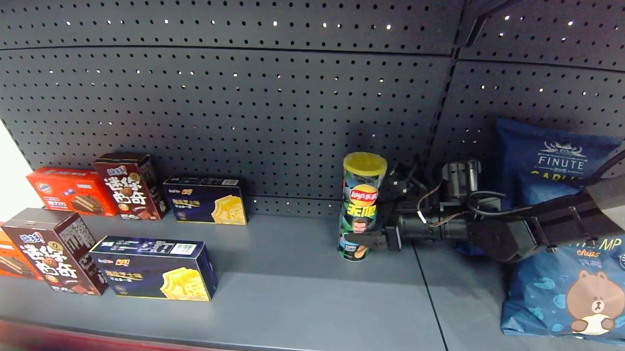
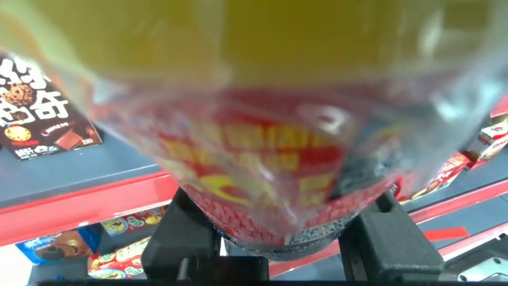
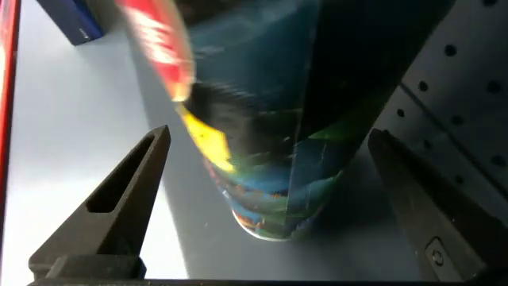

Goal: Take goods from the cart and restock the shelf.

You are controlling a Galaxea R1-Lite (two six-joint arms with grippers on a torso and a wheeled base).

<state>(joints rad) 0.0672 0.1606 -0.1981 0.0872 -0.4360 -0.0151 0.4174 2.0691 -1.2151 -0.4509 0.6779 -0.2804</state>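
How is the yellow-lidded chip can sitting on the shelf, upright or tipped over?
Upright. The chip can stands on its base on the shelf, yellow lid on top, between the open fingers of the right gripper.

Chip can [image 1: 362,208]: we see a yellow lid over a dark teal body, with a red-and-yellow emblem and green lettering.
Shelf [image 1: 287,304]: flat blue-grey, with a red strip along the front edge.
Back panel [image 1: 216,99]: dark grey, dotted with even rows of small holes.
Orange-red box [image 1: 70,190]: we note a brown-and-cream picture on it.
Dark brown box [image 1: 130,186]: white lettering.
Navy box [image 1: 206,200]: a yellow picture on the front.
Front bag [image 1: 573,288]: blue with paler blue shapes and a brown bear.
Rear bag [image 1: 552,150]: deep navy, white lettering.
Snack packet [image 2: 262,159]: red with yellow marks under a glossy wrap, yellow above.
Right gripper fingers [image 3: 119,206]: matte black.
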